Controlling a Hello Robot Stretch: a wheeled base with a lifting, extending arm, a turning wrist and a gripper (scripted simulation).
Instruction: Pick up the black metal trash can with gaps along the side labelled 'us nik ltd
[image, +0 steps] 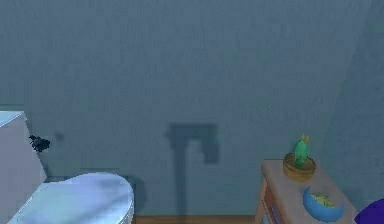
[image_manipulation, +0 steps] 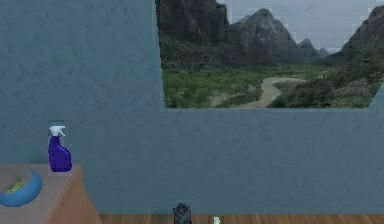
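Trash can: sitting somewhere that cannot be told from these views.
Gripper: poking up as a small dark body at the arm side view's bottom edge, just left of the middle. Far end too small to make out, so cannot tell how the fingers are standing or whether anything is being held.
White square: peeking over the same bottom edge, near the gripper on its right.
Floor: running as a thin wooden strip along the bottom, behind the gripper.
Wall: rising blue-grey behind the floor strip and spanning the forward view too.
Mountain scene: taking up the arm side view's upper right, showing rocky peaks, green slopes and a pale winding track.
Table: standing wooden at the arm side view's lower left.
Spray bottle: standing upright on the table, purple with a white head.
Bowl: lying on the table at the left edge, blue, holding something yellowish; the same bowl sitting at the forward view's lower right.
Potted cactus: standing on the table just behind the bowl, green in a brown pot.
Toilet: sitting white at the forward view's lower left with its lid down.
Tank: rising at the left edge, carrying a dark handle on its right side.
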